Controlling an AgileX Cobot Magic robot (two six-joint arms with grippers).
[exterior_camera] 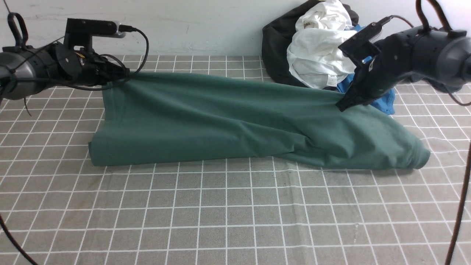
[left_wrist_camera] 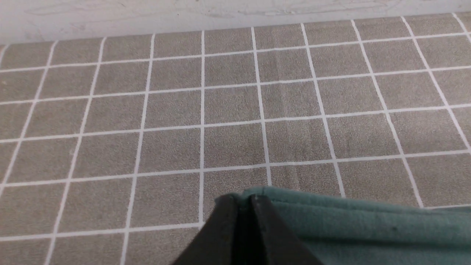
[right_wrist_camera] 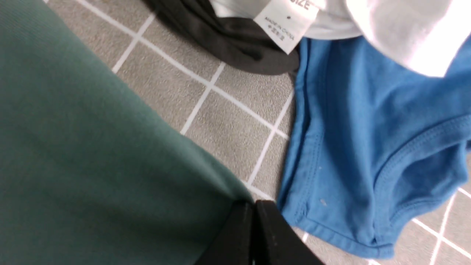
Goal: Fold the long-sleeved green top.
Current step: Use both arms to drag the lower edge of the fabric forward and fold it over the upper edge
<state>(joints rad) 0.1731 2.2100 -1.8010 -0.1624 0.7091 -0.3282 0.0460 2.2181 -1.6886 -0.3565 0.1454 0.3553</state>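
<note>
Your left tool point(exterior_camera: 124, 75) and right tool point(exterior_camera: 341, 106) each clamp tight on the far edge of the top point(exterior_camera: 220, 117), held above the counter point(exterior_camera: 235, 213).

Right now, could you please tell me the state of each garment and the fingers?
green long-sleeved top: far edge lifted at both ends, near edge on the tablecloth.
left fingers: shut on the top's edge.
right fingers: shut on the top's edge.
white garment: crumpled.
blue T-shirt: crumpled, partly under the white garment.
black garment: bunched.
</note>
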